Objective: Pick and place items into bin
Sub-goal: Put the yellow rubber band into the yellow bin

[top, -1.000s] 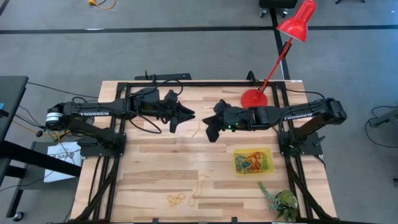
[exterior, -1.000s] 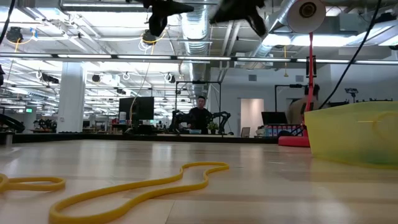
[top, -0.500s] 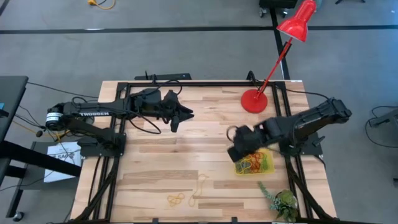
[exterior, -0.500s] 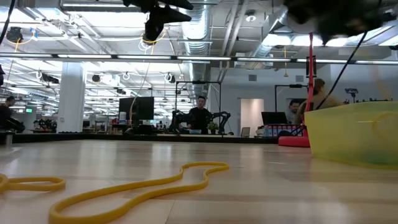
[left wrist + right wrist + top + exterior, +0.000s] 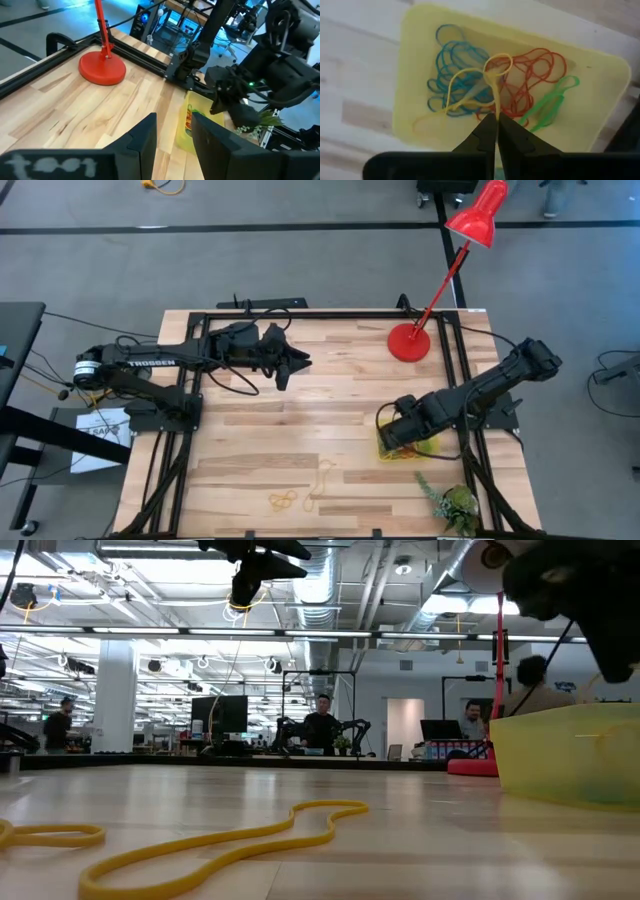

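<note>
Right end effector (image 5: 497, 131) hung over yellow bin (image 5: 415, 75), fingers clamped on a yellow rubber band (image 5: 492, 90). Left end effector (image 5: 172, 132) waited mid-tabletop, fingers apart.

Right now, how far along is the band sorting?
Done: blue, red and green bands already lie in the yellow bin. In hand: the right gripper hangs over the bin, shut on a yellow band. Left: yellow bands remain at the table's near edge. The left gripper waits open over mid-table.
</note>
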